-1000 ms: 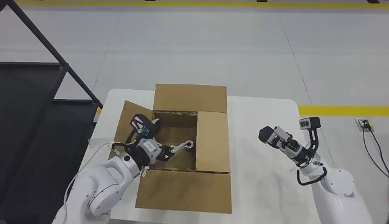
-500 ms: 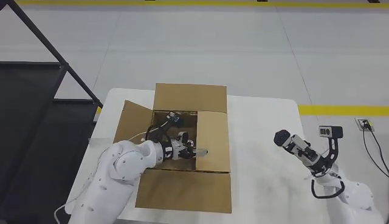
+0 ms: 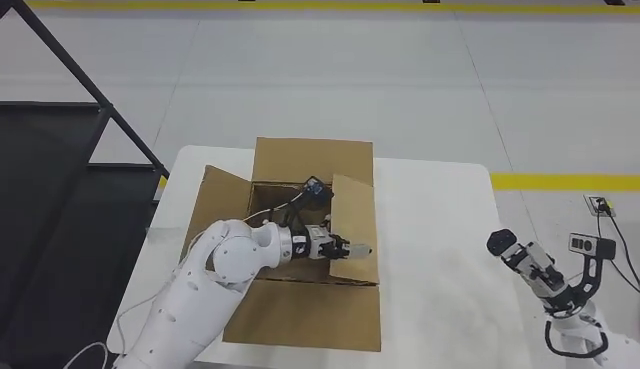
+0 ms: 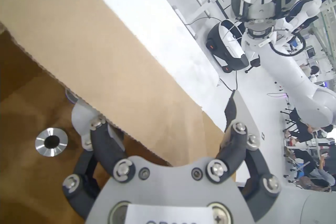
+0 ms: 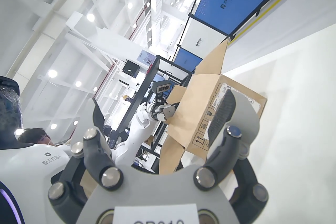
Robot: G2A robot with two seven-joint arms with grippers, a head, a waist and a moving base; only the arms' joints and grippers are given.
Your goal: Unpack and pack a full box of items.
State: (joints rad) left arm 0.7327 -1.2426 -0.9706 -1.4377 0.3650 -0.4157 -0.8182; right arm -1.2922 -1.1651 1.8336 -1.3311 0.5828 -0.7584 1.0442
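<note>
Swinging rightward over the last second, the left arm has carried the left gripper (image 3: 350,249) from the open middle of the brown cardboard box (image 3: 300,314) to its right-hand flap (image 3: 355,214). That flap lay flat before and now stands tilted up along its inner edge, while the right arm has drawn back toward the right edge of the white tabletop (image 3: 440,269). At this moment the left arm is bent at the elbow, its forearm lying across the near left part of the box and its wrist pointing to the right. Its fingers (image 4: 105,141) are spread and not clamped: one sits just beneath the flap's corrugated cut edge, the other stands above the flap's upper face, and the cardboard passes between them. On the box's floor, near the lower finger, lies a small shiny metal ring with a dark centre hole (image 4: 51,142), apart from the walls. The box itself stands on the left half of the tabletop with its far, left and near flaps folded outward. Well apart from it, at the tabletop's right edge, the right gripper (image 3: 500,241) is held up on a slanted forearm and faces back toward the box, its fingers (image 5: 228,114) released, spread wide and empty.
</note>
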